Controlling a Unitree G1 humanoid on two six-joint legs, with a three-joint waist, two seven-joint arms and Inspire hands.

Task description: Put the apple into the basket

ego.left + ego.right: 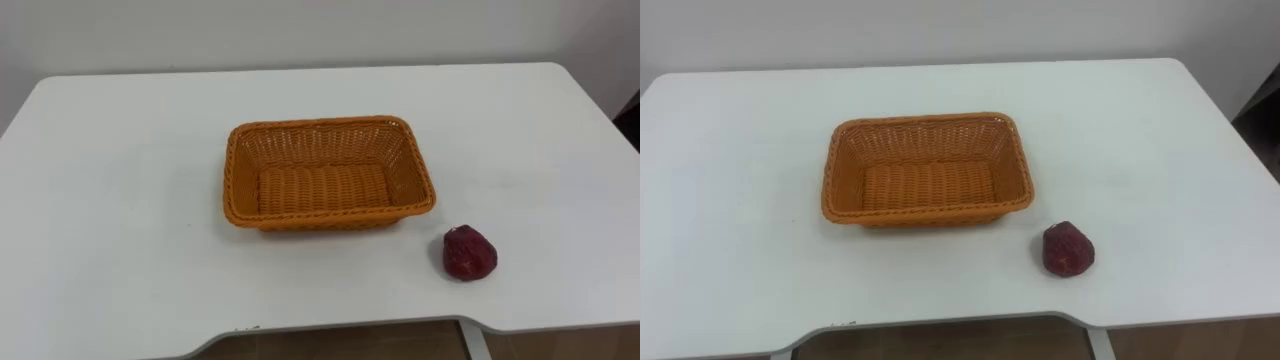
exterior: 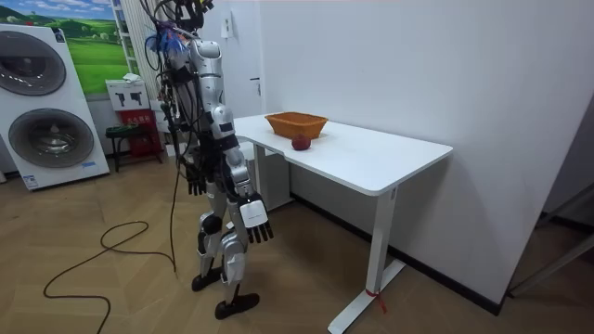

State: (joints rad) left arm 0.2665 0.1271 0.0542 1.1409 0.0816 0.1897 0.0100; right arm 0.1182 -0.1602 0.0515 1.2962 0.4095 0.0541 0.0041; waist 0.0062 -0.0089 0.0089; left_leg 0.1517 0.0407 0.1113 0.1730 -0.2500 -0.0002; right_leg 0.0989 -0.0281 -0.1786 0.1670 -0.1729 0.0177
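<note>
Right robot hand (image 2: 258, 223) hangs low at the robot's side in the room view, on the side nearer the camera, fingers straight and loose, holding nothing. Left robot hand (image 2: 195, 176) hangs at the other side of the body, a bit higher in that view, fingers also slack and pointing down, nothing in it. Both are below counter height and well apart from anything on the counter.

Robot stands upright on the wood floor (image 2: 111, 288) at the long edge of the white counter (image 1: 120, 200), facing it and the wall behind it.

Apple (image 1: 469, 252): dark red, lumpy, sitting on the bare counter top near the front edge, to the robot's right of centre. It is near the basket's front right corner but not touching it; a clear strip of white shows between them.

Basket (image 1: 320, 150): orange wicker, rectangular, upright, roughly centred on the counter, long side facing the robot. Nothing inside, the woven bottom is fully visible.

Room view's left: stacked washing machines (image 2: 42, 102) against the far wall, well apart from the counter.
</note>
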